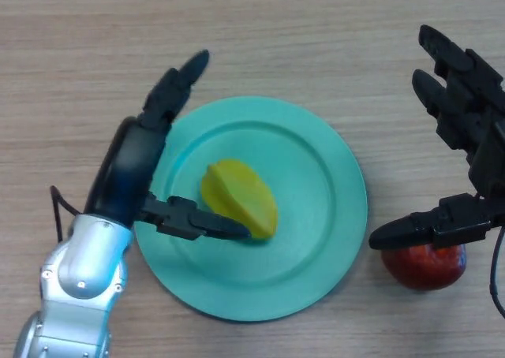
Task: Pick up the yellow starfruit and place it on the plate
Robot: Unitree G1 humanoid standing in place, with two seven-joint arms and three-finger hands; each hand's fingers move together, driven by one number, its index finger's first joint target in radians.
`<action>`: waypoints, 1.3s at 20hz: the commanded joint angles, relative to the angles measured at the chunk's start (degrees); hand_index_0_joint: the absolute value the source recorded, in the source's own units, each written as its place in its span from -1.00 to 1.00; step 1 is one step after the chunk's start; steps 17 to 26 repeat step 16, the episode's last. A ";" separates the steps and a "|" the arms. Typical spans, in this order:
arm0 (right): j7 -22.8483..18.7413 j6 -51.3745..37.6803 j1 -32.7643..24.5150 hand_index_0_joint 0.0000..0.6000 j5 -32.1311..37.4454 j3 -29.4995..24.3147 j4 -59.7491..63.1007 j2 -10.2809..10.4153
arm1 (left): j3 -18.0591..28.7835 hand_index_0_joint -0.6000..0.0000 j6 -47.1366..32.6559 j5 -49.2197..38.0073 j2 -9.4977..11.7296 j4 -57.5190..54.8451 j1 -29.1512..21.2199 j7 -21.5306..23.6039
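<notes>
Starfruit lies on plate, long axis diagonal, just right of open, empty left hand; thumb hovers over it.

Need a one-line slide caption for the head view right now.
Yellow starfruit lying on the teal plate, open left hand beside it; right hand open above a red apple.

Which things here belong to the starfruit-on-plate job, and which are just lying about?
Job:
starfruit, lying on the plate
plate
left hand, open beside the starfruit

Lying about:
apple, off the plate
right hand, open above the apple
</notes>
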 commanded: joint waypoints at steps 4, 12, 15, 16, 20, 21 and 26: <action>0.48 -8.68 -1.06 -1.00 -0.15 -3.74 -2.55 -1.55 | 13.70 1.00 0.81 -20.80 5.30 -13.15 1.00 -3.86; 0.23 -10.01 -1.16 -1.00 -0.43 -3.54 -1.53 -1.50 | 16.65 1.00 -3.44 -20.14 6.63 -11.65 3.75 -0.98; -0.46 -8.89 -1.76 -1.00 -0.22 -2.68 -1.51 -1.16 | 16.81 1.00 -5.03 -19.15 6.35 -11.19 3.94 0.03; -0.61 -9.02 -1.86 -1.00 -0.18 -2.67 -1.55 -1.15 | 16.94 1.00 -4.89 -19.10 6.48 -11.26 3.76 0.18; -0.61 -9.02 -1.86 -1.00 -0.18 -2.67 -1.55 -1.15 | 16.94 1.00 -4.89 -19.10 6.48 -11.26 3.76 0.18; -0.61 -9.02 -1.86 -1.00 -0.18 -2.67 -1.55 -1.15 | 16.94 1.00 -4.89 -19.10 6.48 -11.26 3.76 0.18; -0.61 -9.02 -1.86 -1.00 -0.18 -2.67 -1.55 -1.15 | 16.94 1.00 -4.89 -19.10 6.48 -11.26 3.76 0.18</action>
